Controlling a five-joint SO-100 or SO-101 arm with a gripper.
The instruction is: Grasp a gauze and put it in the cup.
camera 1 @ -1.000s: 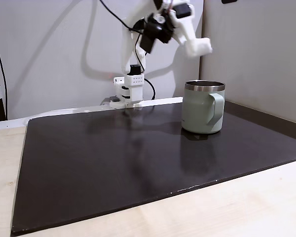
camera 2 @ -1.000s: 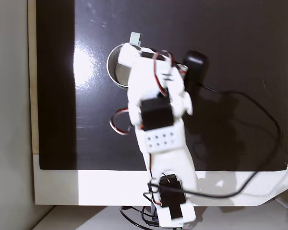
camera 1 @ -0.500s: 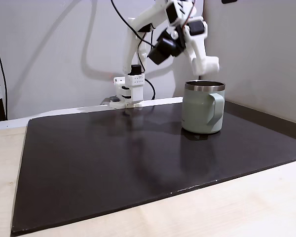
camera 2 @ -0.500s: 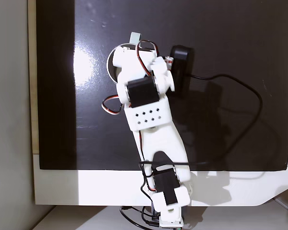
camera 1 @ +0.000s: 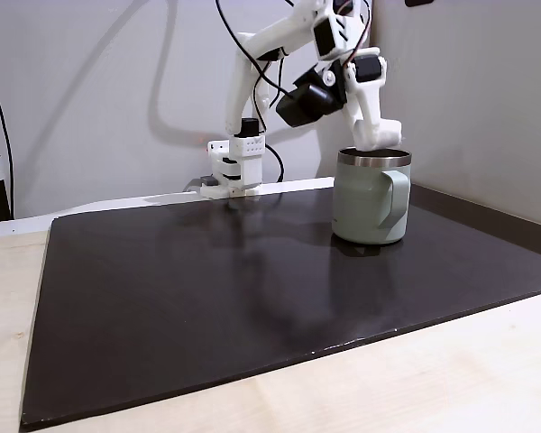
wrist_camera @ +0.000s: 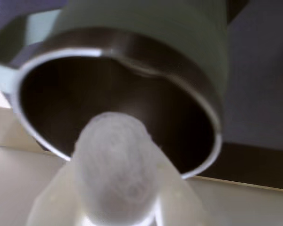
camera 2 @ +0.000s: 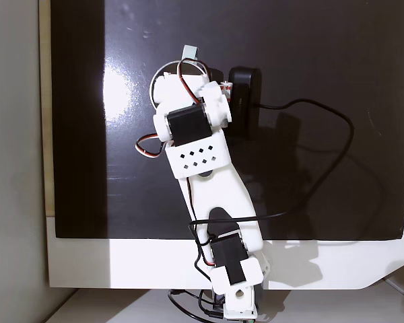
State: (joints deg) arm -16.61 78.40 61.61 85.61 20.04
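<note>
In the wrist view the white gauze roll (wrist_camera: pixel 114 169) sits between my gripper's (wrist_camera: pixel 115 200) pale fingers, which are shut on it. It hangs just above the open mouth of the sage-green cup (wrist_camera: pixel 160 23), whose steel rim and dark inside lie right beneath it. In a fixed view from the side the gripper (camera 1: pixel 383 135) points down over the rim of the cup (camera 1: pixel 370 203), which stands upright on the mat with its handle toward the camera. From above, the arm covers most of the cup (camera 2: pixel 156 79).
A black mat (camera 1: pixel 207 298) covers the light wooden table (camera 1: pixel 433 379). The arm's white base (camera 1: pixel 236 167) stands at the mat's far edge. A grey wall panel (camera 1: pixel 487 99) rises close behind the cup. A black cable (camera 2: pixel 323 134) loops over the mat.
The arm has lowered; the gripper went from high above the mug to just over its rim, still holding the gauze.
</note>
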